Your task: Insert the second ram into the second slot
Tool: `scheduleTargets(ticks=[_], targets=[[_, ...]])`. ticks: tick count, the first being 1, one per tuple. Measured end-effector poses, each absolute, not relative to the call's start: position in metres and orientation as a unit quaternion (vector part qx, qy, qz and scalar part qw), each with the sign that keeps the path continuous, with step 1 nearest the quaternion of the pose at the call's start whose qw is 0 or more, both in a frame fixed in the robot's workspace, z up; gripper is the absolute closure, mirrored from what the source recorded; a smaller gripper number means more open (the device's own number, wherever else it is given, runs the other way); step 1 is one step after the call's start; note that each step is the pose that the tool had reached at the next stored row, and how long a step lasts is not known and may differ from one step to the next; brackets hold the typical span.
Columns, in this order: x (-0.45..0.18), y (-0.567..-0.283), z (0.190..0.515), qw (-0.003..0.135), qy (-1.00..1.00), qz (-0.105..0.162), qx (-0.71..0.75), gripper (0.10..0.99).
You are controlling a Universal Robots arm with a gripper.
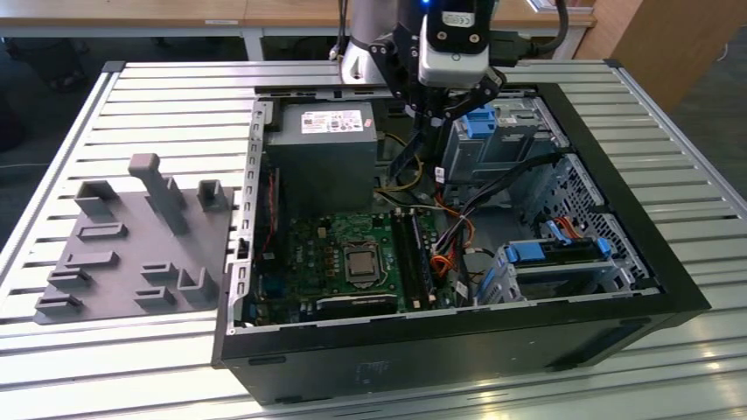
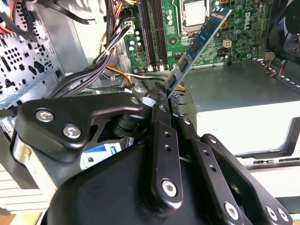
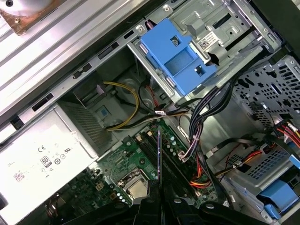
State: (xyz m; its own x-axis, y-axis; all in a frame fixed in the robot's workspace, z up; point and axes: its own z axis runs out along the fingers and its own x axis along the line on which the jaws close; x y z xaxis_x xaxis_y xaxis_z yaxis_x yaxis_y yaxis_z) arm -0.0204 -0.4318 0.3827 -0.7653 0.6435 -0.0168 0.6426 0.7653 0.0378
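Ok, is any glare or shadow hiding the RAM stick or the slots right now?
Exterior view: the case interior is shaded, and the table slats glare. Second wrist view: the second ram, clamped in the gripper, is evenly lit against the motherboard. First wrist view: the second ram sits edge-on over the slots, with no glare there.

A white label [image 1: 331, 122] stood on the power supply [image 1: 321, 166], upper centre of the exterior view. In the first wrist view a small sticker [image 3: 205, 43] stood on the drive cage [image 3: 225, 18]; neither could be read.
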Motion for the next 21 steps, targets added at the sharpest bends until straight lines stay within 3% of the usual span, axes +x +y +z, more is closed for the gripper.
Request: scheduleTargets(ticks=[13, 21], targets=[[-0.0205, -0.4322, 0.3824, 0.015, 0.931, 0.015, 0.364, 0.949], [-0.0208, -0.4325, 0.3812, 0.014, 0.952, 0.015, 0.306, 0.949]])
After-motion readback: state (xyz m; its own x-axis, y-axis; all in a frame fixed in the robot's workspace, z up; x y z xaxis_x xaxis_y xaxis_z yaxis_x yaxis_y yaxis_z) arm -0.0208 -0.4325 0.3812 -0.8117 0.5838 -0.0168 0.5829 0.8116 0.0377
